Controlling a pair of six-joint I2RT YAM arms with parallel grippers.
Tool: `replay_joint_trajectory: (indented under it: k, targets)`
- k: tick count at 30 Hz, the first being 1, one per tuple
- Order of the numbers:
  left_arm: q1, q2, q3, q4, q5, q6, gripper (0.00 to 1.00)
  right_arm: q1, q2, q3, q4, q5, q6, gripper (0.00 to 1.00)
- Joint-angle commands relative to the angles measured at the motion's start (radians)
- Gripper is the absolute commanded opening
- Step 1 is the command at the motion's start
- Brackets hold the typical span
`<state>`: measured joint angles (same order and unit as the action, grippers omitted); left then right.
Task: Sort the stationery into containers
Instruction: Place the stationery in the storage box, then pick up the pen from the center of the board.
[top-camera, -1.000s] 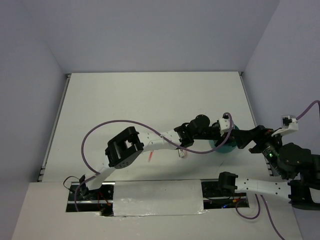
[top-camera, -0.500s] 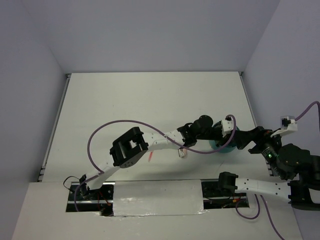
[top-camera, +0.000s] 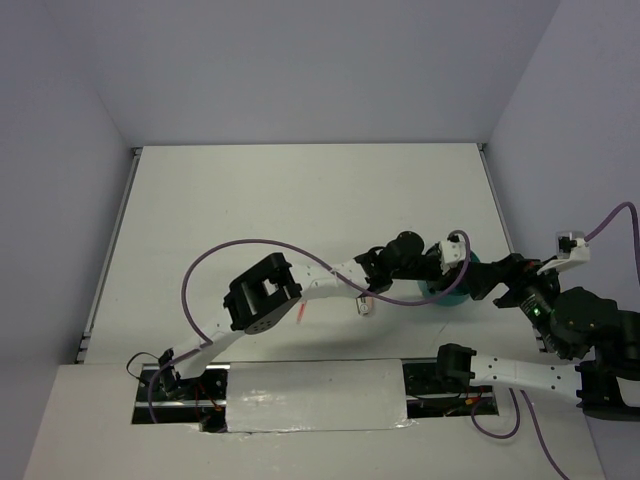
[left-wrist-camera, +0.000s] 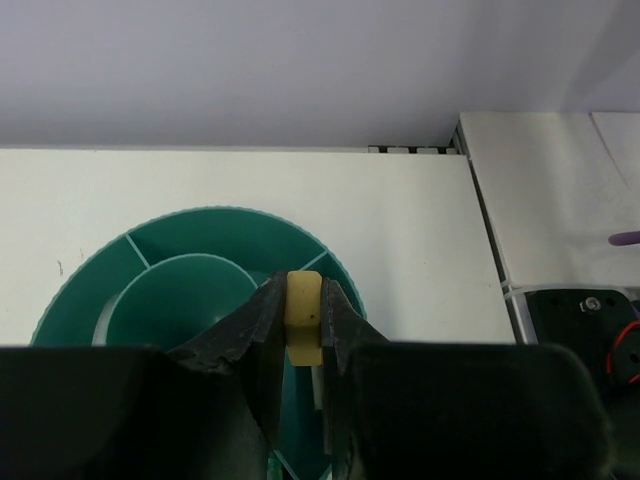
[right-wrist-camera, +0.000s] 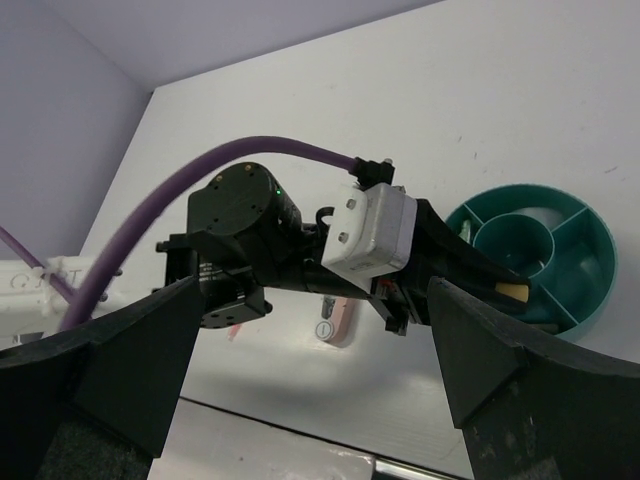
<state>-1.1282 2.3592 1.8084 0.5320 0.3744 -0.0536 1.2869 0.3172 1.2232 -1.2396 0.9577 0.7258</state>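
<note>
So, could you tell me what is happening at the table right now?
The left gripper is shut on the yellow-brown block and holds it over an outer compartment of the teal cup. The right gripper hangs open beside the cup, holding nothing. The mini stapler and a pink-red pen lie on the table, not yet sorted.

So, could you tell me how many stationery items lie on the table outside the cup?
2: a pink-red pen by the left arm's elbow, and a pink-white mini stapler right of it. The arm may hide others.
</note>
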Motion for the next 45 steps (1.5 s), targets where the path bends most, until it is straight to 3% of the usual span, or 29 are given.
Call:
replay_joint_trajectory:
  k: [1, 10, 13, 14, 16, 28, 32, 33, 36, 39, 40, 43, 45]
  targets:
    - [0.008, 0.017, 0.022, 0.072, 0.024, 0.024, 0.26, 0.002, -0.003, 0.001, 0.052, 0.007, -0.019, 1.00]
    - [0.011, 0.012, 0.011, 0.094, 0.029, 0.003, 0.38, 0.002, -0.013, -0.004, 0.049, 0.007, -0.016, 1.00]
    - [0.011, -0.001, 0.005, 0.097, 0.037, 0.000, 0.47, 0.002, -0.010, -0.004, 0.051, 0.007, -0.017, 1.00]
    - [0.011, -0.005, 0.002, 0.098, 0.038, -0.002, 0.56, 0.000, -0.010, -0.005, 0.052, 0.007, -0.017, 1.00]
    - [0.011, -0.018, -0.007, 0.100, 0.043, -0.003, 0.60, 0.002, -0.010, -0.007, 0.055, 0.007, -0.017, 1.00]
    - [0.008, -0.251, -0.228, 0.177, 0.028, -0.017, 0.57, 0.003, -0.003, -0.004, 0.127, -0.008, -0.060, 1.00]
    - [0.027, -0.382, -0.378, 0.157, -0.128, -0.023, 0.63, 0.003, -0.001, -0.011, 0.183, -0.010, -0.109, 1.00]
    - [0.047, -0.440, -0.405, 0.143, -0.162, -0.031, 0.99, 0.003, -0.001, -0.016, 0.234, -0.031, -0.126, 1.00]
    - [0.093, -0.576, -0.519, 0.077, -0.294, -0.093, 0.99, 0.003, -0.038, -0.077, 0.394, -0.114, -0.257, 1.00]
    - [0.178, -0.745, -0.656, -0.008, -0.449, -0.187, 0.99, 0.005, -0.113, -0.191, 0.726, -0.267, -0.379, 1.00]
    - [0.223, -0.790, -0.681, -0.050, -0.488, -0.208, 0.99, 0.005, -0.122, -0.232, 0.764, -0.290, -0.399, 1.00]
    - [0.297, -0.940, -0.716, -0.324, -0.690, -0.308, 0.99, 0.005, -0.045, -0.203, 0.749, -0.231, -0.398, 1.00]
    - [0.324, -1.034, -0.721, -0.524, -0.797, -0.331, 0.99, 0.003, 0.104, -0.165, 0.660, -0.188, -0.372, 1.00]
